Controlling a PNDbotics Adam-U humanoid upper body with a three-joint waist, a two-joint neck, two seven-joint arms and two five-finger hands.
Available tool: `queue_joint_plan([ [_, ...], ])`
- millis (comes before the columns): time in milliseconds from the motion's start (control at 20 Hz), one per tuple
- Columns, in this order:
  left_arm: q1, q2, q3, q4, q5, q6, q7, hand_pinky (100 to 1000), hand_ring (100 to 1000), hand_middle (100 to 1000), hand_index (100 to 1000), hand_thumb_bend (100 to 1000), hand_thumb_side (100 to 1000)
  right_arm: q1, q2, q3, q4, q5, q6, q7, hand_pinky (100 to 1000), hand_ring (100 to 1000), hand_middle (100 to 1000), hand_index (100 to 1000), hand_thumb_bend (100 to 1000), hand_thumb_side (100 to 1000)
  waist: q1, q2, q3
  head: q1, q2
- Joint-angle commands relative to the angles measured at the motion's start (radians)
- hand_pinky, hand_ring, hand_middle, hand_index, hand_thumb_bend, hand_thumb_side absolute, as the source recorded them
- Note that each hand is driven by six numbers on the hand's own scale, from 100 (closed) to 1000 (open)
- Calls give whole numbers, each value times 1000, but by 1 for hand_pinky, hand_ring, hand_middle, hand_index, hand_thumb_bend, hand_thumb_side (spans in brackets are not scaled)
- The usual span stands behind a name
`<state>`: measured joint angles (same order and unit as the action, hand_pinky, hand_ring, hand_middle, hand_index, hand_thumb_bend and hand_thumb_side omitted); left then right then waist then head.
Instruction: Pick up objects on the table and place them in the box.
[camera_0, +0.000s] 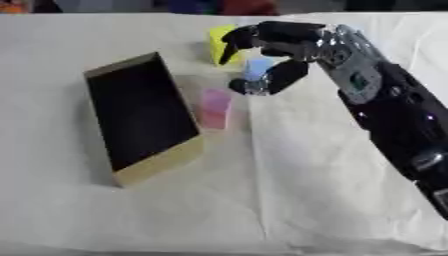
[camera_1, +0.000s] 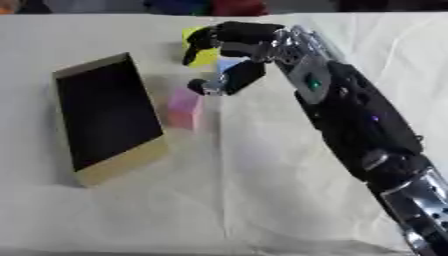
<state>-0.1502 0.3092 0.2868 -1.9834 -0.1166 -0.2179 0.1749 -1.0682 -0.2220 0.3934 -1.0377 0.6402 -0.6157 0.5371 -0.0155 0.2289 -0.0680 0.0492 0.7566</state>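
1. Pale cloth-covered table (camera_0: 289, 200), creased down the middle, filling nearly the whole view.
2. Open box (camera_0: 140, 117) left of centre, tan walls, dark inside, nothing visible in it.
3. Pink block (camera_0: 214, 108) upright just beside the box's right wall, on the cloth.
4. Yellow object (camera_0: 220, 42) at the far side, partly hidden behind dark fingers.
5. Right hand (camera_0: 289, 42) reaching in from the right, fingers and thumb apart, holding nothing, a light blue object (camera_0: 257, 67) behind them, beyond the pink block.
6. Light blue object not lifted, touching the cloth.
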Motion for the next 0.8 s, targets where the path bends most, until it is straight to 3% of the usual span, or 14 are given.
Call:
queue_joint_plan([
  [50,-11,27,4,-17,-1,1,3,652,657,750,824,100,740,-4,2,-1,-31,27,-11,28,887,981,731,842,402,676,2,-22,2,-3,9],
  [400,-11,26,3,-17,1,3,1,652,657,750,824,100,738,24,29,-5,-22,-11,66,124,897,984,746,876,353,489,2,-24,5,-7,8],
  [800,-11,24,1,-17,1,4,-3,651,657,750,823,100,738,36,32,-15,-83,-8,143,158,895,982,752,885,385,510,1,-23,6,-7,6],
])
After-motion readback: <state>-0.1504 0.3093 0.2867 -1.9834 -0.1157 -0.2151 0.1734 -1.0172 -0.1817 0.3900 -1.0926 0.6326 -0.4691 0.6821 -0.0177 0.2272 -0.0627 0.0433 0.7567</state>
